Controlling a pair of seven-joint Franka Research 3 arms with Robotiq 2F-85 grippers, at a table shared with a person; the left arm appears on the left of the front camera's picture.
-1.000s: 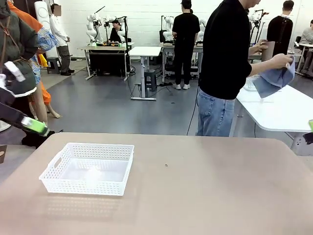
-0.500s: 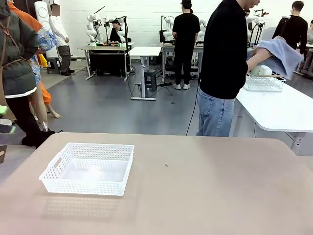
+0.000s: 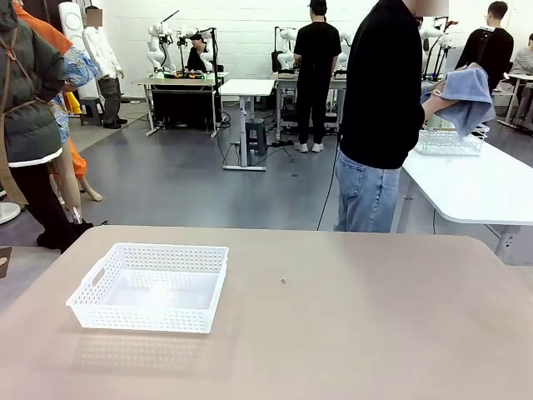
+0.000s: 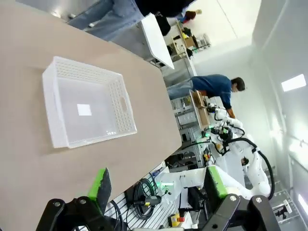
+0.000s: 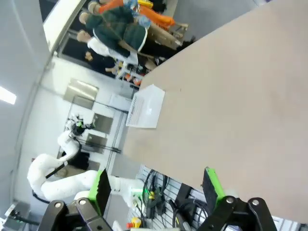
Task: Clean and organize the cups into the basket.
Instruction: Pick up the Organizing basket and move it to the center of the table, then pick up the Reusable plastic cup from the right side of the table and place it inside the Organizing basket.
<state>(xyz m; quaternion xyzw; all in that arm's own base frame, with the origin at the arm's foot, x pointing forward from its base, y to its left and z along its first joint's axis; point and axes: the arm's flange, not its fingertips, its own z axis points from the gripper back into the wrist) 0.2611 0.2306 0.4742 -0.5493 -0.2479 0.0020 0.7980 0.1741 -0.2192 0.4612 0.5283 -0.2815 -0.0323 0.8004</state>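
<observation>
- The table is stretching out in front of both claws, carrying the basket alone, so a reach across it is looking unobstructed.
- The person is standing beyond the table's far edge, well apart from either claw. They are facing a white table and working a blue cloth at chest height. I am judging that a cup is being wiped there, though the cloth is hiding whatever it wraps.
- The basket is sitting empty, ahead of and below the left claw. It is lying far out past the fingertips of the right claw.
- Both claws are hanging wide open, gripping nothing, held up clear of the table.
- With the cups not yet on the table, the sound course is waiting with jaws spread. When a cleaned cup is offered, the left claw, being nearer the basket, is the better one for gripping it across its body. It should be lowering the cup flat inside the walls before letting go.
</observation>
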